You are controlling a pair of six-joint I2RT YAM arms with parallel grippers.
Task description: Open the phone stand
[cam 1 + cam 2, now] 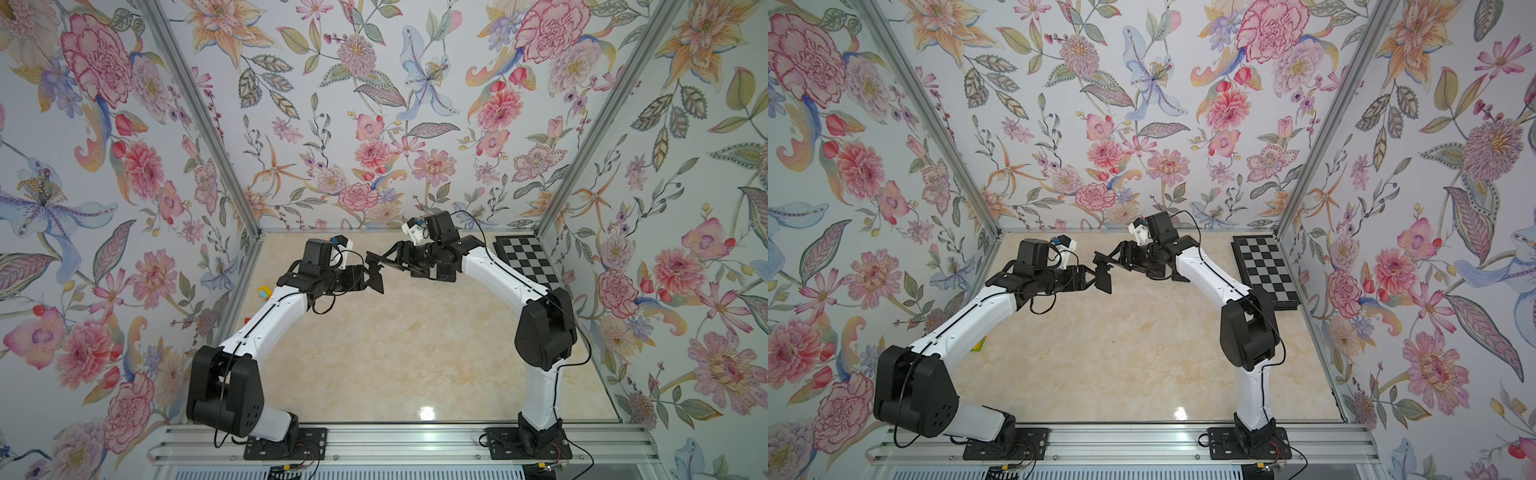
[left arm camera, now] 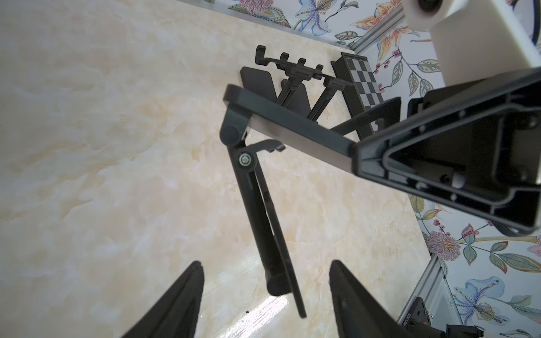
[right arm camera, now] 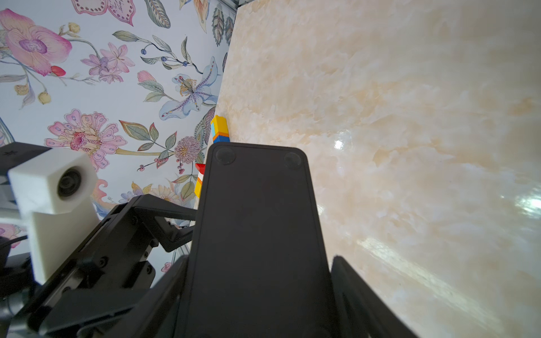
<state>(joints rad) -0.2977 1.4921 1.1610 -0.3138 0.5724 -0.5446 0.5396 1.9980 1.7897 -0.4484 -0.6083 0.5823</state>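
Right fingers (image 3: 357,301) pinching phone stand (image 3: 257,219) base plate; left fingers (image 2: 181,301) spread, other plate between them, untouched.

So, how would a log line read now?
phone stand: lifted, partly unfolded | right gripper: clamped on one plate | left gripper: open, straddling other plate

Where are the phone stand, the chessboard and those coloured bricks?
phone stand (image 1: 375,276): in a top view, on its hanging plate.
chessboard (image 1: 525,259): in a top view, on its middle squares.
coloured bricks (image 3: 219,124): right wrist view, yellow brick.
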